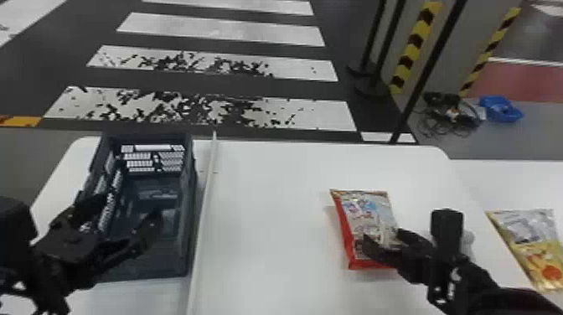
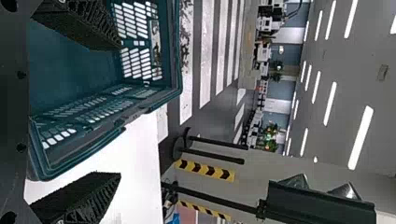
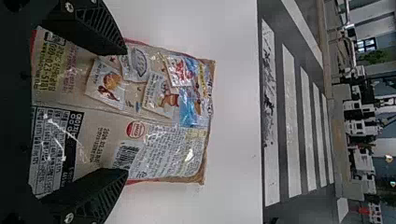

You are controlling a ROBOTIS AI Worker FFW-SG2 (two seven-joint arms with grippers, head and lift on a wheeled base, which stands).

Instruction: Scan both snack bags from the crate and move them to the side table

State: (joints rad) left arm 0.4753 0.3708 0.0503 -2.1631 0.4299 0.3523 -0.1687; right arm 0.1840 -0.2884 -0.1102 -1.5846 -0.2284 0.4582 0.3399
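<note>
Red-edged snack bag point(image 1: 368, 209) lies flat, glossy beige back up, barcode showing; right pincer point(image 1: 382, 242) spread over it. Other bag point(image 1: 536, 243): yellow and silver. Left pincer point(image 1: 130, 209) spread too, at crate point(image 1: 191, 209).

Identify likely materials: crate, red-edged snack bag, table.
Crate: probably moulded plastic, semi-matte, judging by its slotted walls.
Red-edged snack bag: glossy plastic film, by its glints; foil layer unclear.
Table: smooth, even white top, perhaps laminate; core can't be told.
</note>
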